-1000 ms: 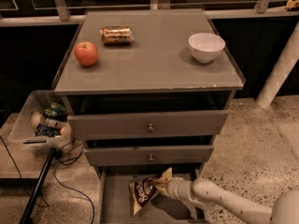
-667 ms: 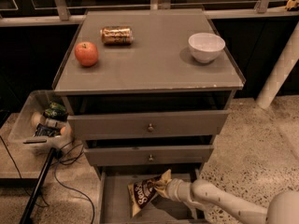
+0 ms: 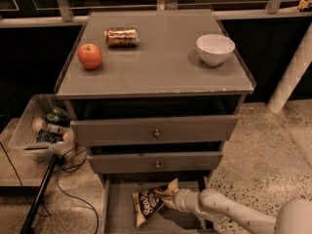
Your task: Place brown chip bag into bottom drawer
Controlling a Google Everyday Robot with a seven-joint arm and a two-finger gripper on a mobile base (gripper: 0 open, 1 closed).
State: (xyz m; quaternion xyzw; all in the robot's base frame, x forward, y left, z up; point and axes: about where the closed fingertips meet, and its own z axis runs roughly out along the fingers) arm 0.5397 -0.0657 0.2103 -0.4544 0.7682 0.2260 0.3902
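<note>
The brown chip bag (image 3: 150, 202) lies tilted in the open bottom drawer (image 3: 118, 214), dark centre with white lettering, one tan end raised to the right. My gripper (image 3: 174, 195) reaches in from the lower right on a white arm (image 3: 229, 211) and is opening at that raised tan end. The bag's lower end rests on or just above the drawer floor; I cannot tell which. The drawer's front edge is cut off by the bottom of the view.
On the cabinet top sit a red apple (image 3: 90, 56), a gold can (image 3: 122, 36) and a white bowl (image 3: 215, 48). The two upper drawers (image 3: 157, 133) stand slightly pulled out above the gripper. A plastic bin (image 3: 44, 128) and cables lie on the left, a white post (image 3: 292, 72) on the right.
</note>
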